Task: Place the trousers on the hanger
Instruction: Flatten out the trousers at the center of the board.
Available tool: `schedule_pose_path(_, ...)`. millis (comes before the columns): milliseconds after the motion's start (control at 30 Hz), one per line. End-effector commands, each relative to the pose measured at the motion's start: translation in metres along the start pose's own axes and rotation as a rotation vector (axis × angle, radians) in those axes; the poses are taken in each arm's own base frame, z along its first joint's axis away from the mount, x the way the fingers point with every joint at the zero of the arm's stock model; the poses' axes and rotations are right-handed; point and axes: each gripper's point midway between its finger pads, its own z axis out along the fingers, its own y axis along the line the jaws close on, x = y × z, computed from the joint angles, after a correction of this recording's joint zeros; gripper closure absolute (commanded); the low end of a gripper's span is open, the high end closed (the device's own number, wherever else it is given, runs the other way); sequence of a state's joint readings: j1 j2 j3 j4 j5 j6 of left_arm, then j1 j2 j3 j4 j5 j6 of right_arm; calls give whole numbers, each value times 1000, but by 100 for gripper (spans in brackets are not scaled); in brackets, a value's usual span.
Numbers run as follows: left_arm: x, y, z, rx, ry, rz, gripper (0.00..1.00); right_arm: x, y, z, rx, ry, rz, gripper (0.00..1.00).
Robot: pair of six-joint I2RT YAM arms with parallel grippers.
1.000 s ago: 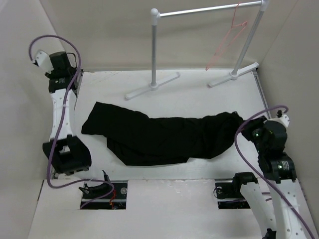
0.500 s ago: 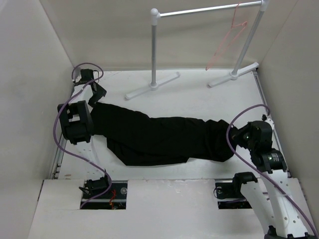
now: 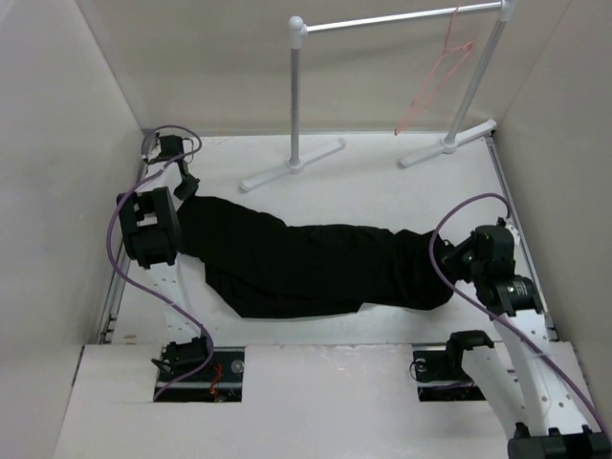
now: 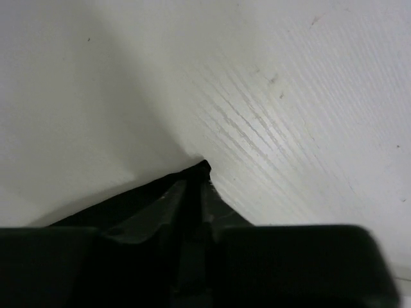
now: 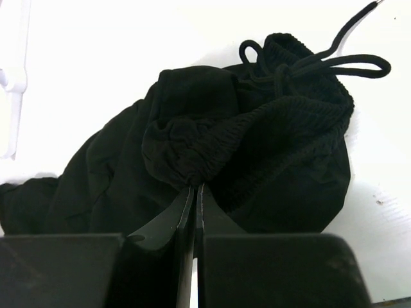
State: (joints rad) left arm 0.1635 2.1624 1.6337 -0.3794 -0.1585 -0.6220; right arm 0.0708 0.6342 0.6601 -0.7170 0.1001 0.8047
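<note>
While both tools are closed on cloth, the left tool [image 4: 194, 186] clamps a leg-end corner and the right tool [image 5: 194, 192] clamps the bunched waistband of the one pair of trousers [image 3: 306, 263]. The trousers lie stretched across the worktop [image 3: 382, 191]. Behind them, one pink hanger [image 3: 421, 103] hangs on the single white rack [image 3: 296, 96].

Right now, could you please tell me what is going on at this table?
The robot is holding the black trousers at both ends as they lie on the table with the waistband end held up off it. The left end effector pinches a corner at the leg end; the right end effector pinches the drawstring waistband. The pink hanger hangs on the white rack, untouched.
</note>
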Motion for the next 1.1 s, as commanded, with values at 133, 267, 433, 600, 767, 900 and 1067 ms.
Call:
schedule_pose_path(133, -72, -43, -71, 118, -154, -94, 99, -81, 88, 0, -181, -145, 37, 98)
schedule_pose_path(267, -155, -73, -165, 263, -324, -197, 100, -146, 160, -47, -349, -282, 35, 98)
schedule_pose_path(433, -208, -54, -245, 357, -455, -349, 100, -180, 192, -123, -510, -404, 53, 97)
schedule_pose_path(600, -213, -17, -273, 371, -479, -471, 100, -148, 160, -134, -513, -364, 84, 98)
schedule_pose_path(767, -228, 21, -318, 389, -573, -549, 100, -105, 100, -137, -428, -350, 98, 99)
schedule_pose_path(900, -236, 51, -363, 392, -667, -596, 100, -94, 69, -161, -426, -427, 121, 99)
schedule_pose_path(1067, -224, 61, -370, 375, -682, -588, 99, -55, 38, -121, -309, -298, 89, 97)
